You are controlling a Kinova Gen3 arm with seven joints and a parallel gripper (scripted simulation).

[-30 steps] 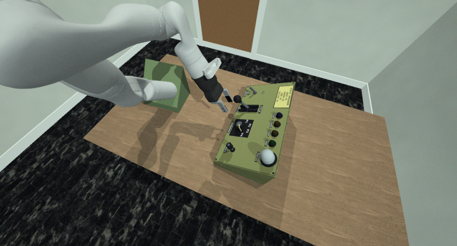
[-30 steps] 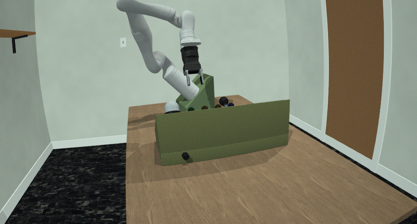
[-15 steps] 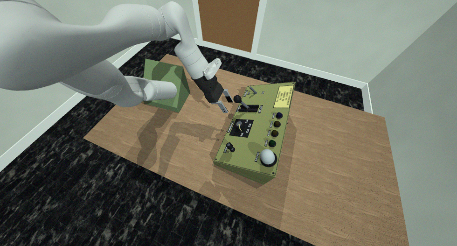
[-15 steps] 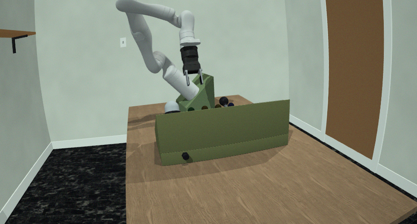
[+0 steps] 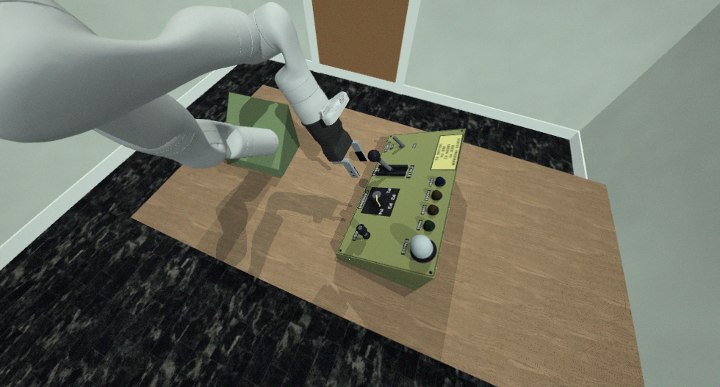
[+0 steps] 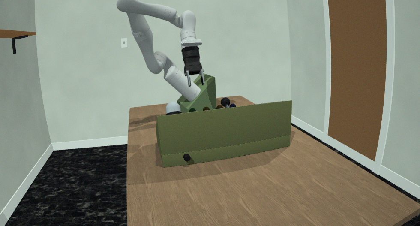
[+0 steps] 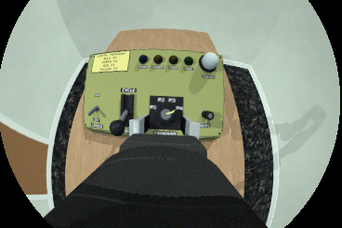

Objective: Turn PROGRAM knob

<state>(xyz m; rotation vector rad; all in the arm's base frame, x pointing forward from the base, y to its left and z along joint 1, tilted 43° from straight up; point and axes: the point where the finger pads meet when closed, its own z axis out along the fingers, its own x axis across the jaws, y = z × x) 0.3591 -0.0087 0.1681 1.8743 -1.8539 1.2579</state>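
From the near edge of the wooden worktop [image 6: 235, 195] I see only the console's [image 6: 223, 130] plain green back, and the PROGRAM knob [image 5: 376, 196] on its sloped face sits untouched, its pointer apparently off P2, so the whole turn is left to do. Above the far edge hangs the gripper [image 5: 354, 161], jaws fully open and holding nothing, lined up with the knob beside the ball-topped lever [image 5: 373, 155]. Beyond lie dark speckled floor [image 5: 150, 308], pale walls and a brown door [image 5: 360, 26].

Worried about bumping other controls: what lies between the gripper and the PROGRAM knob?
Top view: only open air and bare panel between gripper and PROGRAM knob; the black ball lever stands just beside that path.
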